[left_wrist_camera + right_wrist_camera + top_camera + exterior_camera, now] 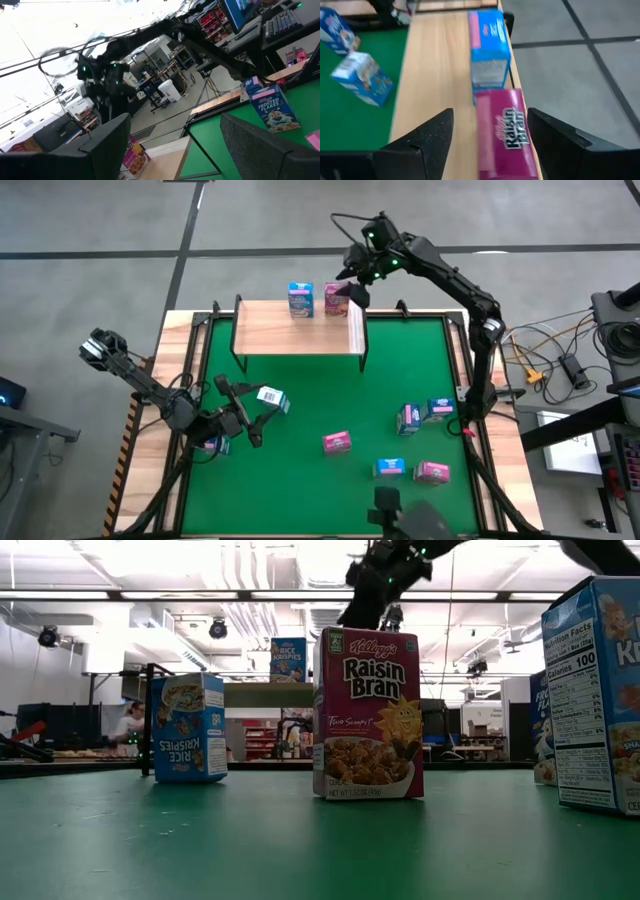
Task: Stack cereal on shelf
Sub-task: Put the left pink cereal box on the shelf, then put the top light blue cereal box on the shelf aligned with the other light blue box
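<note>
Bright overhead ceiling lights (250, 565), glaring; wrist views blurred, perhaps motion.

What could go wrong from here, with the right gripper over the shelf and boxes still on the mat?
1. The right gripper stands open around the pink box, so pulling away at an angle could tip it.
2. That pink box and the blue box sit along the shelf edge facing the floor; a nudge might push either off.
3. The left gripper waits open beside a standing box, which a sloppy approach may knock over.
</note>
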Tool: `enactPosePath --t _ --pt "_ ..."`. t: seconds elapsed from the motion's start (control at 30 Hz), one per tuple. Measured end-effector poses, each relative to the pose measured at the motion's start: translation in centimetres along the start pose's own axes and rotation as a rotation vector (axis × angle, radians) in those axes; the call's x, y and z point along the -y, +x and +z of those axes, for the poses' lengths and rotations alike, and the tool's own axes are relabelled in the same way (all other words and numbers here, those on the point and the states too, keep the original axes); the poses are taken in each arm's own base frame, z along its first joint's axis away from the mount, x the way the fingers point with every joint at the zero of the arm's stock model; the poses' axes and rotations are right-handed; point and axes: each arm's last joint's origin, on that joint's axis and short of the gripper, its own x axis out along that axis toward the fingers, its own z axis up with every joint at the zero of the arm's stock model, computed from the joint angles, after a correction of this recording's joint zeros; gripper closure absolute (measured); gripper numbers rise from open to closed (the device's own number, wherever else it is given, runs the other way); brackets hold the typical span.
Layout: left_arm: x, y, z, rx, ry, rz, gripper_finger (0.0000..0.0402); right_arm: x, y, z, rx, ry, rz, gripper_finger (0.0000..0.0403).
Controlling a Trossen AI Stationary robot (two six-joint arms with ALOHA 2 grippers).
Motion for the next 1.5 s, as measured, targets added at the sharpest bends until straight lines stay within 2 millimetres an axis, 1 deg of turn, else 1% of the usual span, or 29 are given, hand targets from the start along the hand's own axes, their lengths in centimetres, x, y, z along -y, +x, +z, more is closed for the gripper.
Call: enactPosePath --t 0.07,0.23,0.4,0.57,0.7,0.8,0.93,1.07,1.23,1.43,1.5 --pt "0.0 0.0 0.0 0.000 -0.005 0.000 0.0111 -1.0 -0.9 0.8 0.026 -0.005 0.000 0.0163" --pt "0.0 0.0 0.0 0.001 -0.033 -0.001 0.0111 -4.7 -2.4 3.0 0.109 -0.059 0.031 0.0172" --pt "0.0 0.0 0.1 0.002 -0.082 0.000 0.0111 -8.7 -2.3 4.2 0.138 -0.128 0.104 0.0172" --pt "0.3 0.1 0.1 -0.002 -0.102 -0.003 0.0111 -12.3 -1.3 4.0 0.149 -0.181 0.186 0.0172" --pt "0.5 0.2 0.0 -0.005 -0.118 -0.006 0.0111 -14.8 -0.4 3.0 0.158 -0.217 0.229 0.0172" --pt "0.5 0.2 0.0 -0.006 -0.137 -0.007 0.0111 -16.7 -0.4 1.9 0.172 -0.241 0.194 0.0172" --pt "0.5 0.2 0.0 -0.007 -0.158 -0.007 0.0111 -18.8 -0.1 -0.3 0.192 -0.254 0.192 0.0172" --pt "0.6 0.2 -0.1 -0.013 -0.175 -0.012 0.0111 -20.5 0.1 -2.7 0.256 -0.265 0.215 0.0172" --pt "0.8 0.2 -0.2 -0.023 -0.214 -0.019 0.0111 -21.8 0.4 -5.7 0.310 -0.254 0.231 0.0172" --pt "1.5 0.3 -0.6 -0.041 -0.248 -0.031 0.0111 -22.3 0.6 -8.5 0.373 -0.243 0.213 0.0172" --pt "1.7 0.3 -0.7 -0.046 -0.261 -0.035 0.0111 -22.3 0.7 -9.1 0.392 -0.228 0.213 0.0172"
